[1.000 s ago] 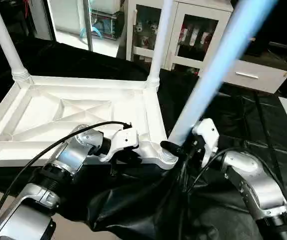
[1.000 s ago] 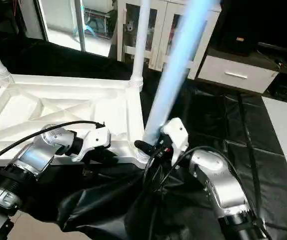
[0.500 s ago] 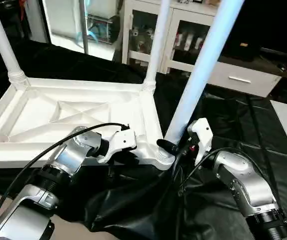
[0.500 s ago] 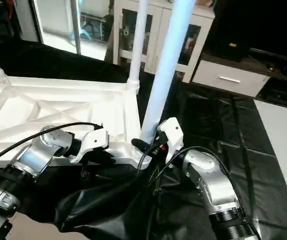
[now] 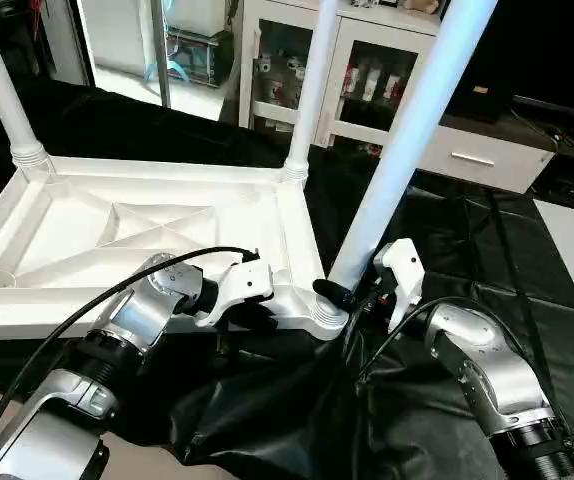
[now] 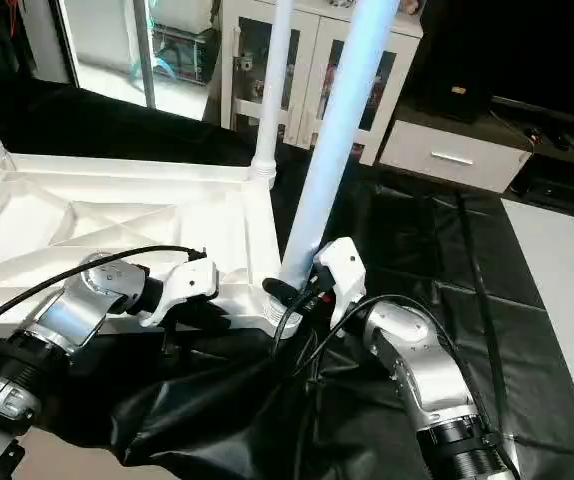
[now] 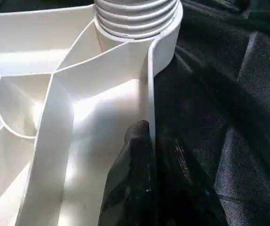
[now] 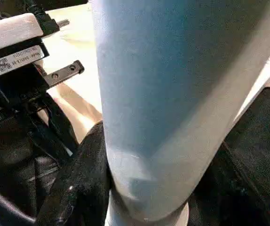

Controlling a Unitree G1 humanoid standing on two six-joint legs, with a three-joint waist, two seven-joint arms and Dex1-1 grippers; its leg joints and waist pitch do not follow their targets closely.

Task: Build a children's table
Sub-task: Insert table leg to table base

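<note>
Where the big work table draped in crinkled black cloth (image 5: pixel 447 230) fills the room's middle, the white plastic rectangular tabletop (image 5: pixel 87 240) lies on it upside down, its raised rim and X-shaped ribs facing up. I take that tabletop as my landmark. Beyond its far edge stands a white cabinet with glass doors (image 5: pixel 367 70), and beside that a low white drawer unit (image 5: pixel 477 160).

Three long white tapered round legs rise from the tabletop's corners. One leg (image 5: pixel 2 90) stands in the far left corner socket, another (image 5: pixel 309 90) in the far right one. The third, nearest leg (image 5: pixel 407 160) leans away to the right from the near right corner, its foot at the ribbed round socket (image 5: pixel 329 315) there.

The robot's silver left forearm reaches in from the tabletop's near side. Its left gripper (image 7: pixel 146 155) has its black fingers (image 7: pixel 130 179) pressed together on the tabletop's thin near rim (image 7: pixel 150 89), one inside the wall and one outside, just short of that same ribbed socket.

At the near right corner, the right gripper (image 5: pixel 352 297) holds its jaws partway spread around the bottom of the leaning leg, a black finger (image 8: pixel 85 174) lying against the leg's side just above the socket.
</note>
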